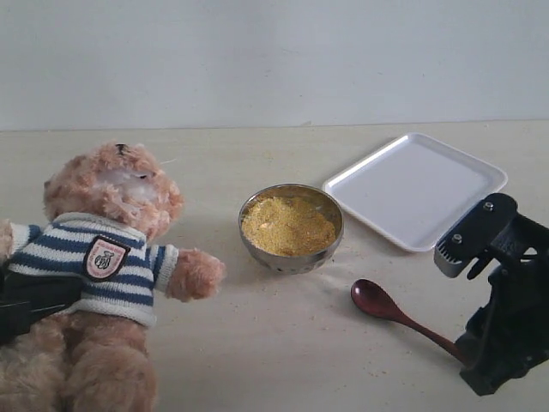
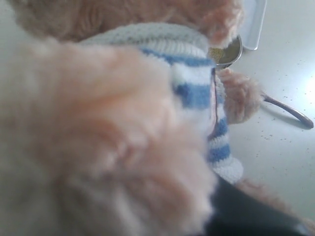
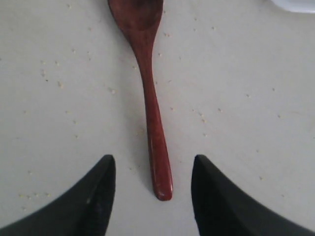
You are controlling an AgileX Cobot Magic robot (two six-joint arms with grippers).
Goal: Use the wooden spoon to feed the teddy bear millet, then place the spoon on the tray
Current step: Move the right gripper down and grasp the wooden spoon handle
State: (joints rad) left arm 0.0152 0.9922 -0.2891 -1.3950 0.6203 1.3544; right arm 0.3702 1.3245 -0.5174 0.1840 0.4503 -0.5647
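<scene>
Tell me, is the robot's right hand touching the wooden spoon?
Apart. The right wrist view shows the right hand open, with table visible on both sides of the handle of the wooden spoon.

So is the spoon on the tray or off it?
Off: the spoon lies on the table near the bowl; the tray holds nothing.

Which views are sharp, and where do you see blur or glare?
Exterior view: soft, even light, bowl in focus with a faint shadow. Left wrist view: the teddy bear fills it, fur out of focus; glare whitens the table at one edge. Right wrist view: spoon sharp, no glare.
</scene>
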